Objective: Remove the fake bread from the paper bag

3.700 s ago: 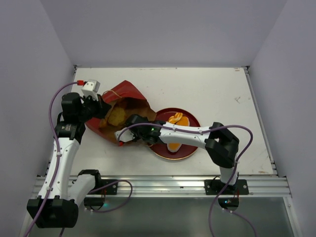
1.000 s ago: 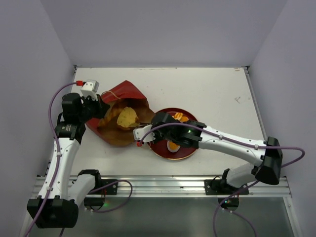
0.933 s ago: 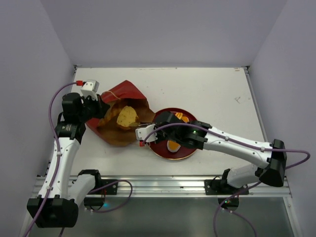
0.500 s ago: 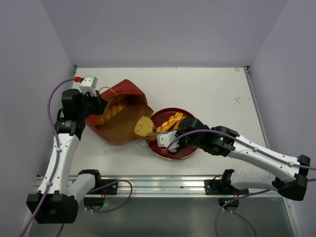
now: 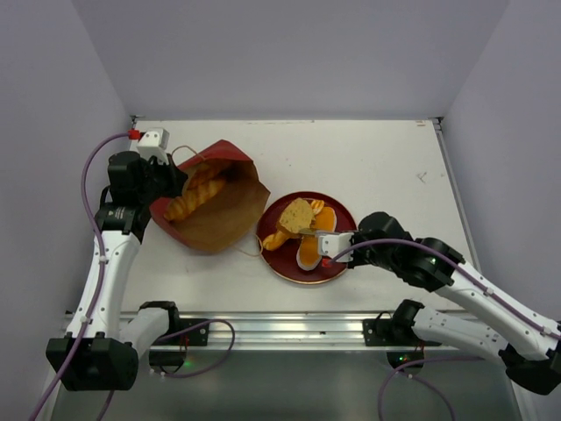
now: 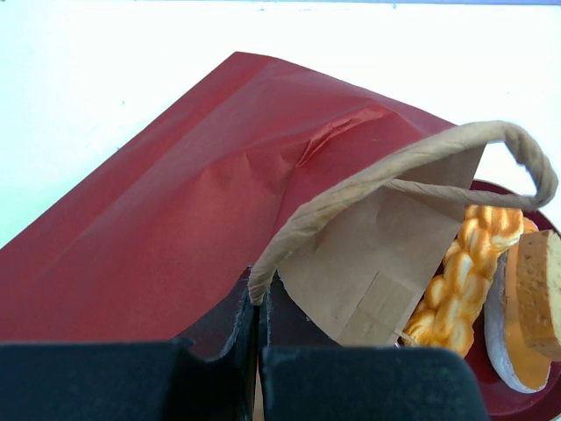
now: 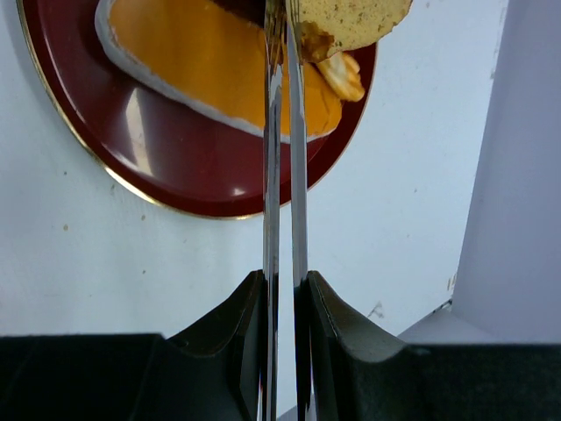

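Pressed together, the left fingers (image 6: 230,338) pinch the rim of the paper bag (image 5: 223,210) just below its cord handle (image 6: 394,160), holding that edge raised so the mouth gapes toward the middle of the surface (image 5: 386,158). The bag lies near the left edge, toward the far-left corner, and at least one golden loaf (image 5: 195,200) shows inside against the brown lining. Just beside the bag's mouth, nearer the front edge, sits a dark-red plate (image 5: 289,275) that already carries a twisted stick (image 6: 460,281) and a flat orange slab (image 7: 193,53). Over the plate, the right fingers (image 7: 273,175) stand almost shut, nipping the round tan slice (image 5: 296,213) by its edge; whether the slice hangs clear of the pieces under it or touches them cannot be told from above. The step in hand looks to be setting this slice down with the pieces already out. The next move would call for spreading the right fingers so the slice drops within the rim, then going back into the open mouth for the bread left inside, while the left arm keeps the bag open.
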You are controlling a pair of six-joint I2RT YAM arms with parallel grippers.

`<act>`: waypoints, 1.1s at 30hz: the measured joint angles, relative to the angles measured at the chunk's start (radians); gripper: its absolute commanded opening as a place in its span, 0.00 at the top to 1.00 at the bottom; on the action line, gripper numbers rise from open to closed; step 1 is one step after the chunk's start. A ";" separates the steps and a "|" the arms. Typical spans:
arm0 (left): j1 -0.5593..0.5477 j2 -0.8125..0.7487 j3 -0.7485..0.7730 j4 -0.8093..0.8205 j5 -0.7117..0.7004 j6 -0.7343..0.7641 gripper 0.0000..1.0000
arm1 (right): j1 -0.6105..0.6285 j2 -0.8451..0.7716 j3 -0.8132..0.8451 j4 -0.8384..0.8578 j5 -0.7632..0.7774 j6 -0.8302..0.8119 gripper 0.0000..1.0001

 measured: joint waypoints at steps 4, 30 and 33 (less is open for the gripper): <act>0.000 0.003 0.000 0.000 0.000 0.000 1.00 | -0.024 -0.016 -0.060 -0.020 0.019 -0.006 0.94; 0.000 0.003 0.001 -0.002 0.001 0.000 1.00 | -0.043 -0.012 -0.049 -0.069 0.006 -0.005 0.55; 0.000 0.003 0.003 -0.005 0.001 0.001 1.00 | -0.043 -0.014 -0.028 -0.084 -0.005 -0.002 0.56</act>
